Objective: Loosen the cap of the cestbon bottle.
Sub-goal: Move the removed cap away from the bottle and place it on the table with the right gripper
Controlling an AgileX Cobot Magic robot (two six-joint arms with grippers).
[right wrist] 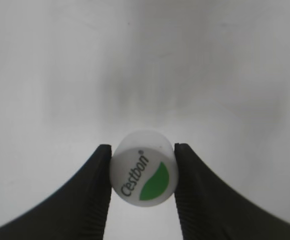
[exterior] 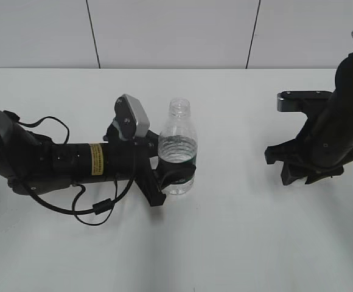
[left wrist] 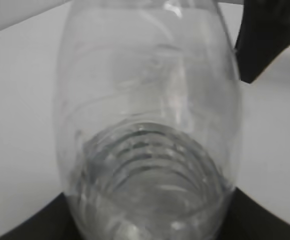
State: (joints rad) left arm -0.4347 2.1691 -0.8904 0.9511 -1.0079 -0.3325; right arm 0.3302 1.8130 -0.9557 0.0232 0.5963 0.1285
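The cestbon bottle [exterior: 178, 146] stands upright on the white table, its neck bare and open at the top. My left gripper [exterior: 175, 176] is shut on its lower body at the dark label band. In the left wrist view the clear ribbed bottle [left wrist: 147, 125] fills the frame between the black fingers. My right gripper [right wrist: 144, 172] is shut on the cap [right wrist: 144, 175], white with a green crescent and the word Cestbon, held above the table. In the exterior view the right gripper [exterior: 301, 170] hangs far right of the bottle; the cap is hidden there.
The white table [exterior: 237, 231] runs to a white panelled wall [exterior: 176, 30] at the back. The left arm [exterior: 55, 161] lies low across the left side with a looping black cable [exterior: 94, 210]. The right arm [exterior: 347, 109] stands at the right edge.
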